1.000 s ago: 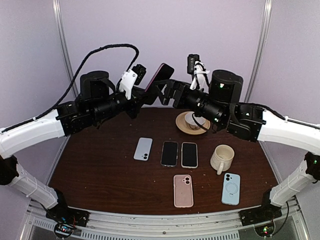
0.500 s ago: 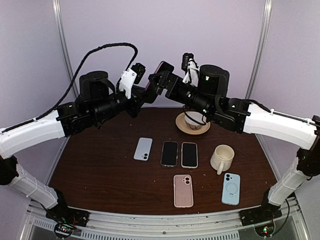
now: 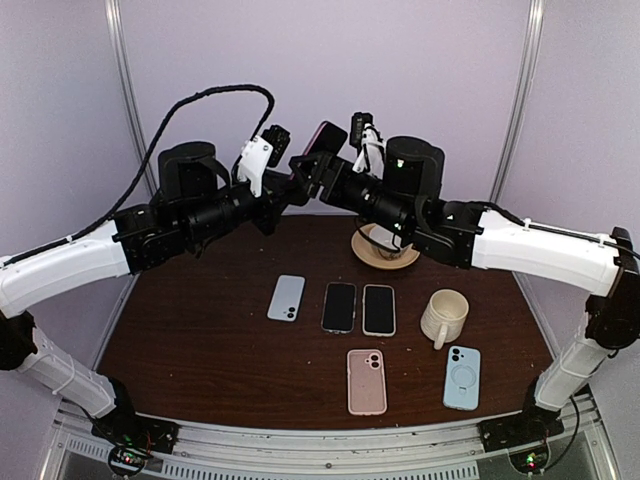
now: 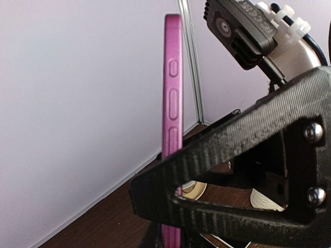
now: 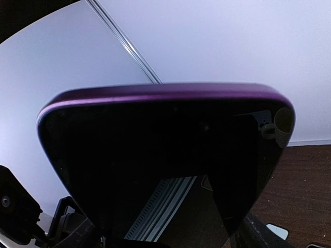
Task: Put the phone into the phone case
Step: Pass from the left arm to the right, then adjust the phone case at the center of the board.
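My left gripper point(image 3: 297, 176) is shut on the lower end of a magenta phone and holds it upright, high above the back of the table. In the left wrist view the phone shows edge-on, its side buttons facing me. My right gripper point(image 3: 314, 166) has come in from the right, and one of its black ribbed fingers point(image 4: 227, 150) crosses in front of that edge. In the right wrist view the phone point(image 5: 155, 160), a dark glossy face, is framed by its own purple rim point(image 5: 165, 93). Whether the right jaws touch the phone is hidden.
On the brown table point(image 3: 200, 340) lie a pale blue case point(image 3: 287, 298), two black phones point(image 3: 339, 306) point(image 3: 379, 309), a pink case point(image 3: 366, 381) and a light blue case point(image 3: 462, 377). A cream mug point(image 3: 444, 316) stands at the right. A saucer point(image 3: 385, 250) with a cup sits at the back.
The right arm has swung left, bringing its gripper up to and around the held phone. The left arm and the phone have stayed still.
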Available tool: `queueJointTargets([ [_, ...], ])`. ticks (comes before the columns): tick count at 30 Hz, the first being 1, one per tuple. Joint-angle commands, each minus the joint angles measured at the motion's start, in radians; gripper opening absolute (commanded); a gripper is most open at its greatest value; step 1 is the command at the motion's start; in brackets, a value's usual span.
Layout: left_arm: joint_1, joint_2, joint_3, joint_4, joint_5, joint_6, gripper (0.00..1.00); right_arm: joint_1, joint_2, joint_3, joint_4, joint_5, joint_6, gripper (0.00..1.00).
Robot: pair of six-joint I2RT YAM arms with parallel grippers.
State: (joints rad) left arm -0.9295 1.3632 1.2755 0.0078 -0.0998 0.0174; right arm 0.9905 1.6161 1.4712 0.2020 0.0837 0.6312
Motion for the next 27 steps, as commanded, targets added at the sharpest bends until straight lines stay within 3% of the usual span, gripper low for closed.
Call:
queueJointTargets([
  [1,-0.006,-0.018,-0.010,0.124,0.005,-0.002,0.00,-0.004,0.008,0.022,0.080,-0.008,0.017,0.48],
  [5,-0.006,-0.014,-0.016,0.107,0.019,-0.004,0.02,-0.004,-0.013,-0.001,0.079,-0.009,0.014,0.27],
  [7,-0.005,-0.024,-0.035,0.106,0.041,-0.006,0.41,-0.004,-0.029,-0.024,0.076,0.009,0.001,0.24],
  [9,-0.006,-0.042,-0.065,0.117,0.058,-0.013,0.72,-0.006,-0.047,-0.041,0.060,0.028,-0.010,0.13],
  [12,-0.005,-0.084,-0.109,0.095,0.063,-0.055,0.92,-0.009,-0.081,-0.064,0.009,0.047,-0.037,0.03],
  [14,-0.004,-0.111,-0.129,0.038,0.067,-0.083,0.97,-0.009,-0.112,-0.087,-0.030,0.068,-0.047,0.00],
  [17,-0.004,-0.163,-0.173,-0.062,0.056,-0.132,0.98,-0.009,-0.162,-0.122,-0.141,0.103,-0.086,0.00],
  [23,-0.003,-0.227,-0.317,-0.134,-0.013,-0.194,0.98,0.003,-0.229,-0.151,-0.527,0.228,-0.108,0.00],
  [27,-0.004,-0.195,-0.322,-0.228,-0.095,-0.231,0.98,0.049,-0.251,-0.162,-0.775,0.305,-0.020,0.00],
])
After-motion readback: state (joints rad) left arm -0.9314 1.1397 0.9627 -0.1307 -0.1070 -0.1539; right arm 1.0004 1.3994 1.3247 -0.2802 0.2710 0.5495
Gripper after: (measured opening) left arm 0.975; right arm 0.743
